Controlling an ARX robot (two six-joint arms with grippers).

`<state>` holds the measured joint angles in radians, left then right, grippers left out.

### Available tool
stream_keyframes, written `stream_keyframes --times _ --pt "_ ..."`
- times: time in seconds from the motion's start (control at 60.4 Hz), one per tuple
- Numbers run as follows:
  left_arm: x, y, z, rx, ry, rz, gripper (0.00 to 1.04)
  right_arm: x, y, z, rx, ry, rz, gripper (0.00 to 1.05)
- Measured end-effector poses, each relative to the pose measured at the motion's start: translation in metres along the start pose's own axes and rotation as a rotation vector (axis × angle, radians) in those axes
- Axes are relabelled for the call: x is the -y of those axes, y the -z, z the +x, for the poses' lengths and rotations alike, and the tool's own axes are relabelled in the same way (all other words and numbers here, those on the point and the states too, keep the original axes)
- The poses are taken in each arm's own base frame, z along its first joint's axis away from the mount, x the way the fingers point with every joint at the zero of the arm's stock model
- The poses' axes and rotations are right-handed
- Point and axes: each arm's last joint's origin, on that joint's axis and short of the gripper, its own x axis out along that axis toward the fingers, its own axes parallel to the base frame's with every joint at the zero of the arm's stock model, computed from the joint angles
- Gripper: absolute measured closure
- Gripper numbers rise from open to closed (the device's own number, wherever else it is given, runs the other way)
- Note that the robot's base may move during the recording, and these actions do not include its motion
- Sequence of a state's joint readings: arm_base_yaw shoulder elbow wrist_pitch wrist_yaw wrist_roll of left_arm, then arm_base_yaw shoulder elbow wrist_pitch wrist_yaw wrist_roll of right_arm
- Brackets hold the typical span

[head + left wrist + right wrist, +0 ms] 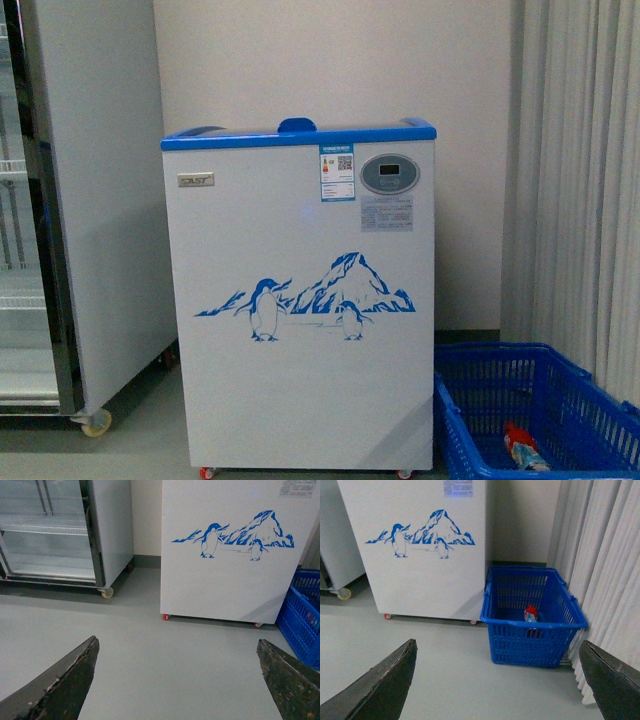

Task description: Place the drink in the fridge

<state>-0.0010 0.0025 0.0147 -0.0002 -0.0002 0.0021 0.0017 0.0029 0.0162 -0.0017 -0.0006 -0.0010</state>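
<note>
Both left pincer [176, 641] & right pincer [497, 643] gape apart; drink [531, 614] lies in basket [520, 650] nr fridge [300, 390]

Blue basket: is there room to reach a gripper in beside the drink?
Yes. The drink lies alone in the basket; nothing else shows inside. It is tight only outside, with the fridge close on one side and the curtain on the other.

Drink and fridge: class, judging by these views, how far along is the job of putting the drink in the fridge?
Done: nothing yet. The drink lies in the blue basket on the floor beside the fridge. In hand: nothing; both arms' jaws stand open and empty. Left: lift the drink from the basket, open the fridge's top, and place it inside.
</note>
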Motion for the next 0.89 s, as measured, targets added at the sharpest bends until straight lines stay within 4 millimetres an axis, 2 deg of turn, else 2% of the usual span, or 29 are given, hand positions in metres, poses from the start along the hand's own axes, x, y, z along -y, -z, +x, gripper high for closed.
stream_keyframes --times 0.894 --pt "0.0000 0.0000 0.0000 0.000 0.000 0.000 0.08 0.0000 -0.0001 0.0000 0.000 0.000 0.000 0.08"
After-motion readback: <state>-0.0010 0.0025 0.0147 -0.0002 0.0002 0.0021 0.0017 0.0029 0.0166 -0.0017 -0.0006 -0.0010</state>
